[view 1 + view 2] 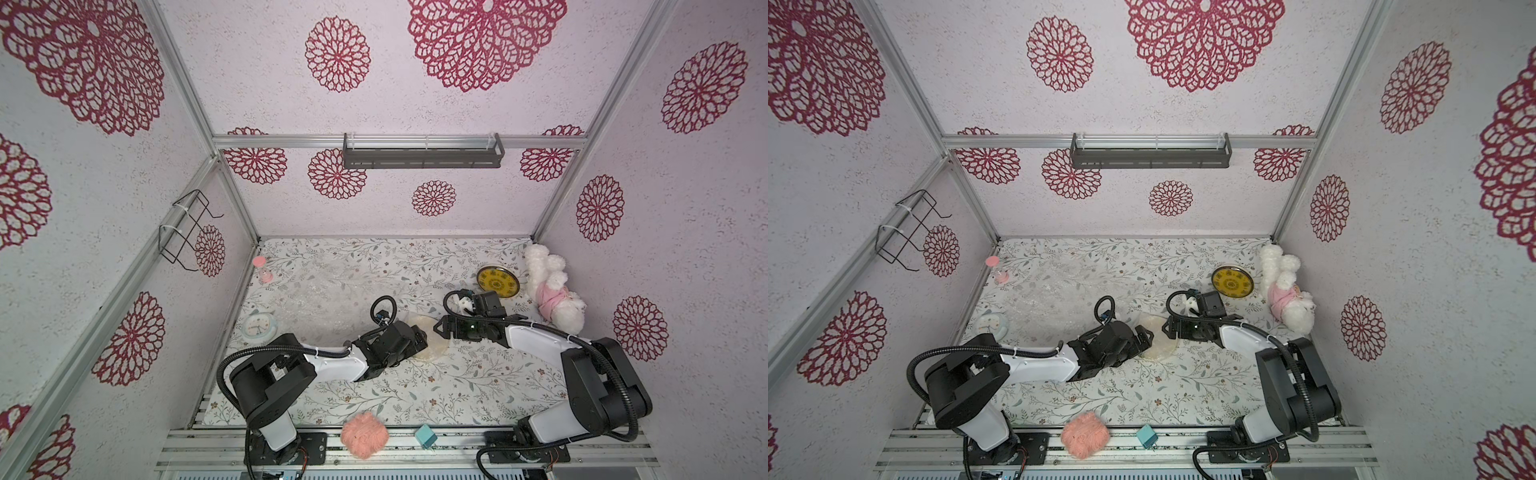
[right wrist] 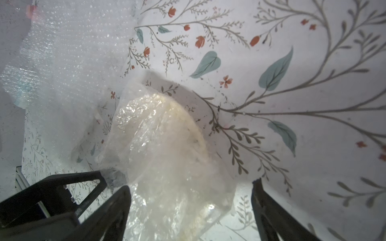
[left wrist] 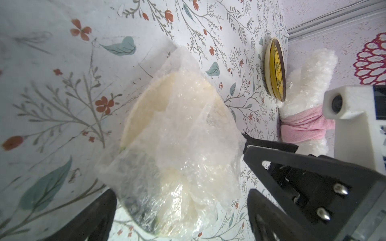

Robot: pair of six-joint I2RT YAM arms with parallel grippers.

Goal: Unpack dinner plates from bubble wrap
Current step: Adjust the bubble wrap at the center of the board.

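**Top view:** the left gripper (image 1: 422, 337) and right gripper (image 1: 437, 329), both spread, face each other across the wrapped cream plate (image 1: 432, 353), probably so that each can take a flap. The bare yellow plate (image 1: 498, 282) lies beyond the right gripper.

**Left wrist:** the bubble wrap (image 3: 188, 146) sits between its open jaws, unpinched.

**Right wrist:** the bundle likewise sits between its open jaws, and a loose sheet (image 2: 62, 52) lies beyond.

Floral table (image 1: 415, 386) bears wrapped plate (image 1: 435, 351), yellow plate (image 1: 497, 282), clock (image 1: 259, 325), plush (image 1: 552, 291).

Pale walls (image 1: 257, 83) with crimson floral medallions enclose a bench (image 1: 415, 386) covered in leafy print; a grey shelf (image 1: 422, 158) hangs behind.
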